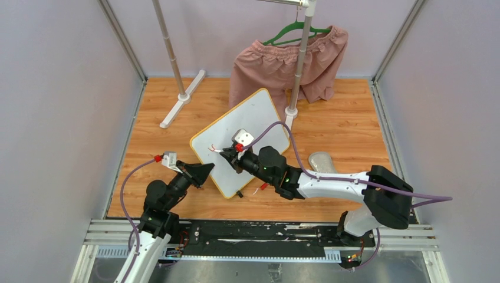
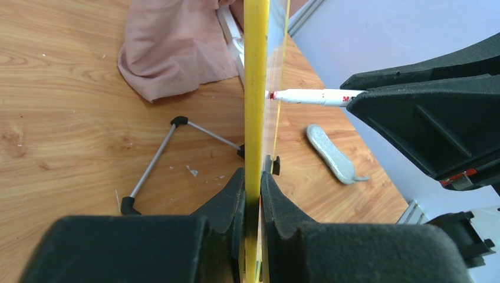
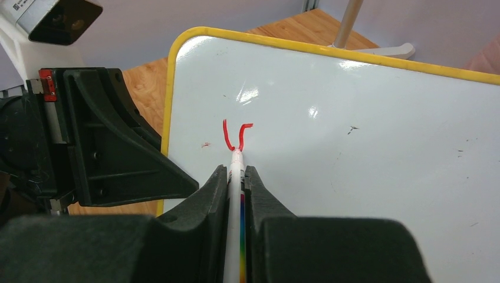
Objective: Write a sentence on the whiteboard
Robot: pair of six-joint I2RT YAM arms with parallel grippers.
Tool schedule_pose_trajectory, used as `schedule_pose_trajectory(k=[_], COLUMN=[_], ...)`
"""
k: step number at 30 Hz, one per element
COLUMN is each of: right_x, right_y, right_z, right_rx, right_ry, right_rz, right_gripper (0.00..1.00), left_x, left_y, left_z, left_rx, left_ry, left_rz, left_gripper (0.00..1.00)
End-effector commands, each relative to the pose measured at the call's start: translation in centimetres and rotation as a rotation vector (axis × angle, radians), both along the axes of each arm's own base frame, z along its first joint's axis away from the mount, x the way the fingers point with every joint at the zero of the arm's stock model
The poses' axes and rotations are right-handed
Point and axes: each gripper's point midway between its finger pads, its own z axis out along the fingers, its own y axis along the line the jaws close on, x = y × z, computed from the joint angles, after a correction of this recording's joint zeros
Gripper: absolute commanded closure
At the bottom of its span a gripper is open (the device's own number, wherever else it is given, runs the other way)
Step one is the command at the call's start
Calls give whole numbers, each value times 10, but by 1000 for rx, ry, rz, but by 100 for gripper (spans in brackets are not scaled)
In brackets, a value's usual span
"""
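Jaws of the right gripper pinch the marker, tip on the whiteboard at the first red stroke; the left gripper clamps its yellow edge above the tabletop: advise light pressure, small strokes.

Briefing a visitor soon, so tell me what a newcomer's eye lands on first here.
The yellow-framed whiteboard mid-table stands out, its edge clamped by the left fingers. On it, red strokes at the tip of the marker pinched in the right fingers. Behind, pink shorts hang on a rack.
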Motion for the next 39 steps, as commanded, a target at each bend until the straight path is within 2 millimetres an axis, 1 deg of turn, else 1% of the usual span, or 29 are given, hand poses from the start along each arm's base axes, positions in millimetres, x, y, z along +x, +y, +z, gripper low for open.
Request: schedule_pose_trajectory(k=[1,7,17,29,31,36,38,39], right_x=[-9,-8,-9,-16,-15,-13,-10,-7], right_y=[5,3,-6,-18,-20,-26,-27,-27], right_z=[7,6,-13,-27,-19,23,31,31], right_rx=[18,8,-25,-33,-15,43,35,24], right_ry=[2,-2,21,61,52,-12,-30,-30], right_rz=[29,21,2,-2,-6,-17,-27,-30], right_gripper=[100,100,100,100,100,100,100,100], left_x=[2,2,2,1,1,1,1,1], left_y=[8,8,8,8,8,8,8,7], left_z=[-31,-30,-30,-30,-31,-31,-31,-31], left_rx=[81,80,82,80,80,82,83,81], left_ry=[38,37,37,37,39,38,39,38], left_rz=[34,34,34,32,31,30,30,29], left_gripper=[100,100,100,100,100,100,100,100])
